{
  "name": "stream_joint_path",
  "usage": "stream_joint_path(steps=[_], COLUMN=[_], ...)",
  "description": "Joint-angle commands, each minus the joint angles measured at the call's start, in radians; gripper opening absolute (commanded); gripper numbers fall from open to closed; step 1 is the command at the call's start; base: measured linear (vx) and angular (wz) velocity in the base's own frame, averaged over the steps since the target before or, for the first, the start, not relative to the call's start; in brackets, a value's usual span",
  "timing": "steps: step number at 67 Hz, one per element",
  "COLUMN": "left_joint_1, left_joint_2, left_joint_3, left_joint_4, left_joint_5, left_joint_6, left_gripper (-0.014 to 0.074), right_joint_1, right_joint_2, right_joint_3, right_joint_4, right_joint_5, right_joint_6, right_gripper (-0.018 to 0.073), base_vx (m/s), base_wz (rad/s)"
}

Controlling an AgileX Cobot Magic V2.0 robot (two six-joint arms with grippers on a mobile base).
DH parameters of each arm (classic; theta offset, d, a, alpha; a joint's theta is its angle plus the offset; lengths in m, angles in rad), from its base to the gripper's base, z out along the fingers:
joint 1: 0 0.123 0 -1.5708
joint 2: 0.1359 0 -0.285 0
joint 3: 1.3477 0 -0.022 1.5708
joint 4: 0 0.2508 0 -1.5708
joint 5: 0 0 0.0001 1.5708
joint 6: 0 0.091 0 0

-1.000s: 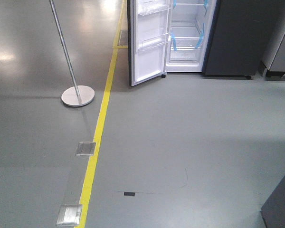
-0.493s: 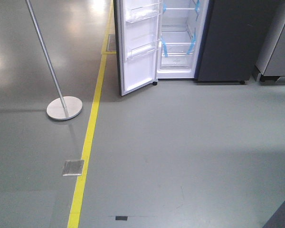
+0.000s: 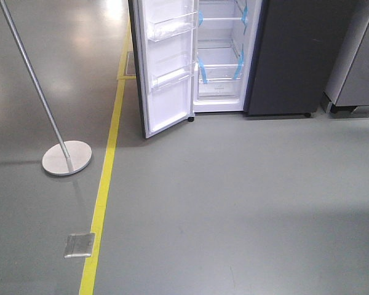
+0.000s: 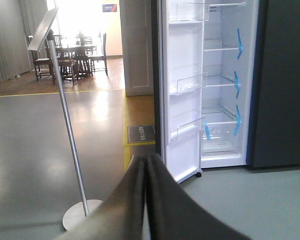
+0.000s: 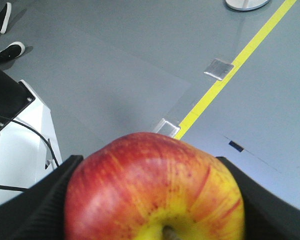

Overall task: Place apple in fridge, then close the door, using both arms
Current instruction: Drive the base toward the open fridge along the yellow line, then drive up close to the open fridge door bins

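Note:
The red and yellow apple (image 5: pixel 140 185) fills the bottom of the right wrist view, stem towards the camera. My right gripper (image 5: pixel 149 161) is shut on it, with a black finger on each side (image 5: pixel 45 200). My left gripper (image 4: pixel 146 161) is shut with its two dark fingers pressed together and nothing between them; it points at the fridge. The fridge (image 3: pixel 289 55) stands at the far end of the floor, dark outside and white inside (image 4: pixel 222 100), with glass shelves and blue tape strips. Its door (image 3: pixel 167 67) is swung wide open to the left, showing clear bins (image 4: pixel 187 82).
A metal pole on a round base (image 3: pixel 66 157) stands left of the fridge, beside a yellow floor line (image 3: pixel 101 196). A metal floor plate (image 3: pixel 79 244) lies on the line. A grey cabinet (image 3: pixel 357 61) stands at the right. A white frame with cables (image 5: pixel 20 145) and shoes (image 5: pixel 10 50) are behind.
The front view has moved closer to the fridge: fridge, pole stand and floor plate have slid down and left in the picture, and the fridge looks larger.

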Motion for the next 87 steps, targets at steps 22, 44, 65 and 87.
stream_joint_path(steps=[22,44,65,87], left_joint_1=[-0.005,-0.005,-0.005,-0.005], left_joint_2=[-0.014,-0.014,-0.014,-0.014], left_joint_3=[-0.016,-0.016,-0.016,-0.016], left_joint_4=[-0.008,-0.008,-0.008,-0.008], left_joint_5=[-0.075,-0.075,-0.075,-0.075], left_joint_6=[-0.001,-0.001,-0.001,-0.001], left_gripper=[-0.0006,-0.0006,-0.0006,-0.0006], right_joint_1=[-0.001,-0.001,-0.001,-0.001], right_joint_2=[0.009,0.009,0.009,0.009], right_joint_3=[-0.024,-0.024,-0.024,-0.024], right_joint_4=[0.056,0.056,0.056,0.056], right_joint_5=[-0.036,-0.036,-0.036,-0.036], right_joint_6=[-0.005,-0.005,-0.005,-0.005], right_gripper=[0.0112,0.0112,0.0112,0.0112], base_vx=[0.23,0.23,0.22,0.2], base_wz=[0.02,0.05,0.03,0.02])
